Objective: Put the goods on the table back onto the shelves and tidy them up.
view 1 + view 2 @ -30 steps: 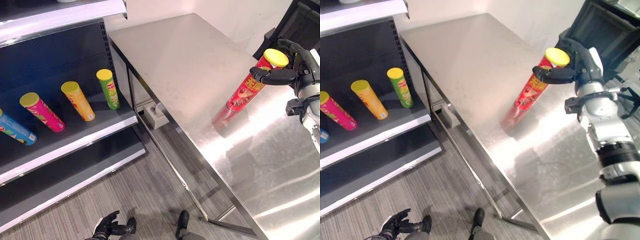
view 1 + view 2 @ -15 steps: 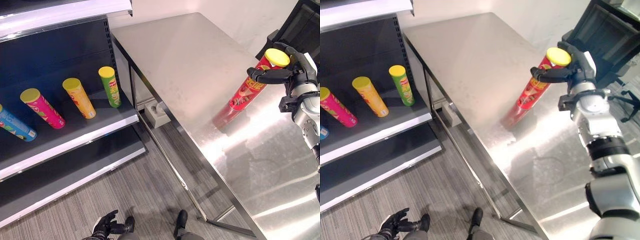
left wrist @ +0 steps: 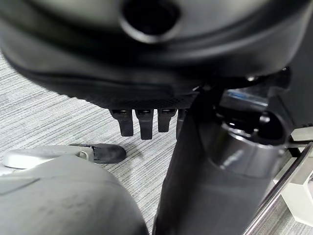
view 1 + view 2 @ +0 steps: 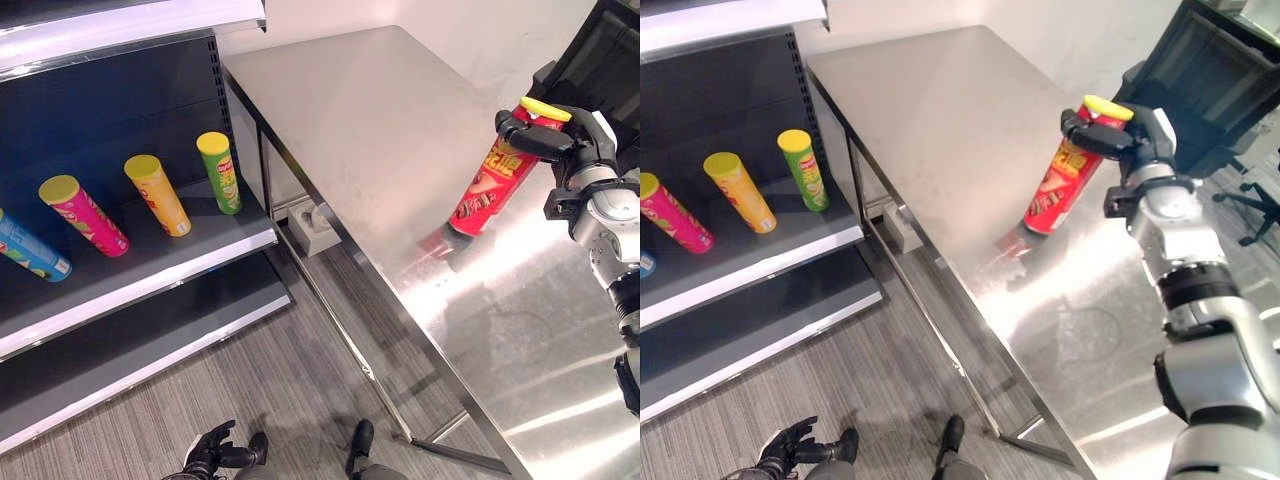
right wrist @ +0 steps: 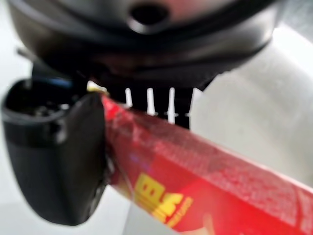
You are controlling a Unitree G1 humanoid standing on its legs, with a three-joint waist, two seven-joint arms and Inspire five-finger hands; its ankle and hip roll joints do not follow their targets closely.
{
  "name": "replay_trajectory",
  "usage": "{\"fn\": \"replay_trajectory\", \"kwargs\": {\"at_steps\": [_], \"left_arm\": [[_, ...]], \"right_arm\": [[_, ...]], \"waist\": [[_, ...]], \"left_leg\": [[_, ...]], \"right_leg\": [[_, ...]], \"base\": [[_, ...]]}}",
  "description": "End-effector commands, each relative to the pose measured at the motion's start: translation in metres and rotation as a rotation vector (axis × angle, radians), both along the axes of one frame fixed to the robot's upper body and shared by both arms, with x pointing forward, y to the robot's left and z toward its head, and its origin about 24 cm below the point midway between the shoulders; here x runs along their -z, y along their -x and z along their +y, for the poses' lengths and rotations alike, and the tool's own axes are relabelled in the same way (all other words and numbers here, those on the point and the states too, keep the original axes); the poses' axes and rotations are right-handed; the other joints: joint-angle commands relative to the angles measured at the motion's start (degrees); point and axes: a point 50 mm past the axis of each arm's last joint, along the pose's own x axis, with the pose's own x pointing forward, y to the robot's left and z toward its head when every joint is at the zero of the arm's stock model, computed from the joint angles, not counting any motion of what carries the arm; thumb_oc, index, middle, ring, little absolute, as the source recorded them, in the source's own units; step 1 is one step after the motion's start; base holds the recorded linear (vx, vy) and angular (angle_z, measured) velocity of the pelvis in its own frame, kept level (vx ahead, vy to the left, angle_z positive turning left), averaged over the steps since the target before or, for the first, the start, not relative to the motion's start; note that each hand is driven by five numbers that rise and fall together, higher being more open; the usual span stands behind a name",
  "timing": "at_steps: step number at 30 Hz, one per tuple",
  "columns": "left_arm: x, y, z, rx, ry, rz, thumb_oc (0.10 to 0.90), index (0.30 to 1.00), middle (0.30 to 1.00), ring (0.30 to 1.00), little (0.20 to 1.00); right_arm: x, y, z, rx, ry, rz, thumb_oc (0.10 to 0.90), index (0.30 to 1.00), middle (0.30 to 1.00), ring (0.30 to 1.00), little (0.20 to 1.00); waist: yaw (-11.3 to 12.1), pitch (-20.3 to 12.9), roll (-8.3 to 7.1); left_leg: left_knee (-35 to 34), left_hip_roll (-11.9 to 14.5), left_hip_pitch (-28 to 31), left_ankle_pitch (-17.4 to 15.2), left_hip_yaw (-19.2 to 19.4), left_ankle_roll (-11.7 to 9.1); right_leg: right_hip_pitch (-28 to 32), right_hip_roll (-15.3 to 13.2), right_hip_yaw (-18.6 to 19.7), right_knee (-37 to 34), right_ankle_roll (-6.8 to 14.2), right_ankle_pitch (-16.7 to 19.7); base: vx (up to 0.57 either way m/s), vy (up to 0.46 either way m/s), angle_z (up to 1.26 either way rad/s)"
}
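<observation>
A red tube can [image 4: 488,178] with a yellow lid leans over the steel table [image 4: 370,110], its lower end just at or above the tabletop. My right hand [image 4: 562,140] is shut on its upper part, thumb and fingers curled round it under the lid; the right wrist view shows the red can [image 5: 195,181] held against the thumb [image 5: 54,161]. On the dark shelf [image 4: 150,262] at the left stand a green can [image 4: 218,172], an orange can [image 4: 156,194], a pink can [image 4: 82,215] and a blue can [image 4: 30,253]. My left hand [image 4: 210,455] hangs low over the floor, fingers relaxed.
A white box [image 4: 312,228] sits on the floor under the table's left edge. A black chair [image 4: 1205,75] stands beyond the table's far right. A bare lower shelf [image 4: 130,350] runs below the cans, and a white shelf edge [image 4: 130,25] above them.
My right hand has tipped the red can further and carried it a little toward the table's near edge. The lid now points more away from me. The left hand has stayed put.
</observation>
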Motion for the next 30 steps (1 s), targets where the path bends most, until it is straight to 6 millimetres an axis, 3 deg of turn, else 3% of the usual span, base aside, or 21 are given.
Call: {"fn": "replay_trajectory", "kwargs": {"at_steps": [1, 5, 8, 10, 11, 13, 14, 16, 18, 19, 22, 23, 25, 28, 29, 30], "left_arm": [[-0.004, -0.004, 0.007, 0.047, -0.031, -0.016, 0.800, 0.900, 0.900, 0.900, 0.900], [-0.006, -0.005, 0.008, 0.033, -0.031, -0.027, 0.800, 0.900, 0.900, 0.900, 0.900], [-0.008, -0.009, 0.007, 0.031, -0.036, -0.053, 0.800, 0.900, 0.900, 0.900, 0.900], [-0.009, -0.009, 0.008, 0.034, -0.040, -0.052, 0.800, 0.900, 0.900, 0.900, 0.900], [-0.010, -0.011, 0.007, 0.039, -0.039, -0.066, 0.800, 0.900, 0.900, 0.900, 0.900], [-0.011, -0.011, 0.008, 0.046, -0.044, -0.074, 0.800, 0.900, 0.900, 0.900, 0.900], [-0.013, -0.012, 0.012, 0.040, -0.052, -0.083, 0.800, 0.900, 0.900, 0.900, 0.900], [-0.014, -0.013, 0.014, 0.036, -0.057, -0.087, 0.800, 0.900, 0.900, 0.900, 0.900], [-0.018, -0.017, 0.019, 0.031, -0.067, -0.106, 0.800, 0.900, 0.900, 0.900, 0.900], [-0.018, -0.017, 0.019, 0.032, -0.068, -0.107, 0.800, 0.900, 0.900, 0.900, 0.900], [-0.020, -0.018, 0.020, 0.021, -0.063, -0.118, 0.800, 0.900, 0.900, 0.900, 0.900], [-0.019, -0.015, 0.020, 0.018, -0.053, -0.113, 0.800, 0.900, 0.900, 0.900, 0.900], [-0.012, -0.003, 0.015, -0.079, -0.007, -0.096, 0.800, 0.900, 0.900, 0.900, 0.900], [-0.010, 0.000, 0.007, -0.086, 0.018, -0.090, 0.800, 0.900, 0.900, 0.900, 0.900], [-0.011, -0.005, 0.005, -0.081, 0.025, -0.104, 0.800, 0.900, 0.900, 0.900, 0.900], [-0.011, -0.005, 0.005, -0.070, 0.025, -0.106, 0.800, 0.900, 0.900, 0.900, 0.900]], "right_arm": [[-0.083, 0.013, 0.014, -0.052, 0.028, -0.326, 0.400, 0.300, 0.300, 0.300, 0.300], [-0.081, 0.025, 0.025, -0.124, 0.010, -0.414, 0.400, 0.300, 0.300, 0.300, 0.300], [-0.083, 0.047, 0.036, -0.189, -0.021, -0.565, 0.400, 0.300, 0.300, 0.300, 0.300], [-0.081, 0.048, 0.035, -0.184, -0.023, -0.564, 0.400, 0.300, 0.300, 0.300, 0.300], [-0.085, 0.063, 0.043, -0.222, -0.038, -0.675, 0.400, 0.300, 0.300, 0.300, 0.300], [-0.086, 0.071, 0.051, -0.252, -0.040, -0.732, 0.400, 0.300, 0.300, 0.300, 0.300], [-0.089, 0.079, 0.063, -0.302, -0.035, -0.788, 0.400, 0.300, 0.300, 0.300, 0.300], [-0.087, 0.082, 0.069, -0.333, -0.039, -0.807, 0.400, 0.300, 0.300, 0.300, 0.300], [-0.084, 0.095, 0.081, -0.400, -0.013, -0.844, 0.400, 0.300, 0.300, 0.300, 0.300], [-0.084, 0.095, 0.081, -0.399, -0.013, -0.844, 0.400, 0.300, 0.300, 0.300, 0.300], [-0.079, 0.105, 0.085, -0.420, -0.002, -0.869, 0.400, 0.300, 0.300, 0.300, 0.300], [-0.077, 0.108, 0.085, -0.422, -0.023, -0.886, 0.400, 0.300, 0.300, 0.300, 0.300], [-0.078, 0.114, 0.099, -0.475, -0.016, -0.920, 0.400, 0.300, 0.300, 0.300, 0.300], [-0.078, 0.120, 0.101, -0.499, 0.014, -0.933, 0.400, 0.300, 0.300, 0.300, 0.300], [-0.077, 0.126, 0.098, -0.477, 0.066, -0.934, 0.400, 0.300, 0.300, 0.300, 0.300], [-0.075, 0.128, 0.098, -0.475, 0.070, -0.932, 0.400, 0.300, 0.300, 0.300, 0.300]], "waist": [[0.8, -1.3, -1.48], [0.6, -1.4, -1.33], [0.5, -1.3, -0.84], [0.7, -1.4, -1.04], [1.0, -1.3, -0.47], [1.5, -1.2, -0.02], [2.1, -0.5, 0.59], [2.2, -0.2, 1.11], [1.4, 0.2, 2.52], [1.5, 0.2, 2.48], [1.6, -0.7, 2.71], [2.6, -1.4, 1.29], [5.1, -1.5, 0.19], [6.6, 0.0, 1.47], [6.0, 0.9, 2.10], [5.8, 0.9, 2.40]], "left_leg": [[0.1, -1.2, -1.0, -3.4, 0.7, 0.3], [0.1, -1.6, -0.9, -3.6, 0.6, 0.7], [0.1, -2.6, -1.0, -4.0, 0.6, 1.5], [0.1, -2.6, -1.0, -4.0, 0.6, 1.5], [0.1, -3.8, -1.3, -4.3, 0.6, 2.3], [0.1, -4.5, -1.4, -4.5, 0.7, 2.8], [0.1, -4.6, -1.4, -4.2, 1.0, 3.4], [0.1, -4.5, -1.6, -3.9, 1.0, 3.7], [0.1, -4.2, -2.3, -2.5, 0.0, 4.4], [0.1, -4.2, -2.5, -2.3, 0.0, 4.4], [0.2, -4.7, -4.3, -0.3, -2.0, 4.8], [0.5, -5.9, -4.2, 0.2, -3.8, 4.5], [2.0, -4.9, -6.6, 1.8, -5.8, 2.1], [3.7, -5.1, -12.2, 5.6, -9.5, -0.2], [5.5, -3.8, -14.5, 5.8, -4.0, -0.7], [6.7, -2.5, -15.0, 5.4, -1.5, -0.5]], "right_leg": [[5.4, -2.6, -1.8, 0.4, 5.6, -6.9], [5.4, -3.1, -1.9, 0.4, 5.9, -6.6], [5.0, -4.1, -1.9, 0.4, 6.7, -5.6], [5.0, -4.2, -1.9, 0.4, 6.7, -5.6], [4.4, -5.4, -1.8, 0.4, 7.4, -4.5], [4.0, -6.2, -2.1, 1.1, 7.7, -4.0], [2.4, -6.9, -2.0, 5.0, 7.8, -4.3], [1.6, -6.8, -1.4, 7.7, 7.5, -5.6], [1.1, -2.0, 3.8, 14.6, 5.8, -12.4], [0.8, -2.0, 3.9, 14.7, 5.8, -12.3], [1.2, 3.9, 8.5, 18.4, 3.9, -17.4], [4.9, 4.7, 8.2, 13.5, 1.8, -18.2], [9.1, 6.3, 7.0, 4.3, 0.7, -16.7], [10.6, 7.2, 1.6, 0.5, -0.5, -16.4], [10.4, 6.1, -1.6, 0.5, -0.6, -16.2], [9.8, 5.5, -2.8, 0.4, -0.5, -15.6]], "base": [[0.00, 0.000, 0.00], [-0.02, 0.038, 0.01], [-0.04, 0.075, 0.05], [-0.03, 0.054, 0.05], [-0.06, 0.107, 0.01], [-0.11, 0.109, 0.00], [-0.16, 0.084, -0.02], [-0.14, 0.051, -0.05], [-0.13, 0.023, 0.01], [-0.09, -0.005, 0.13], [-0.08, -0.078, 0.51], [-0.04, -0.311, 0.71], [-0.15, -0.427, 0.96], [-0.32, -0.222, 1.27], [-0.37, 0.020, 1.81], [-0.28, 0.075, 2.86]]}}
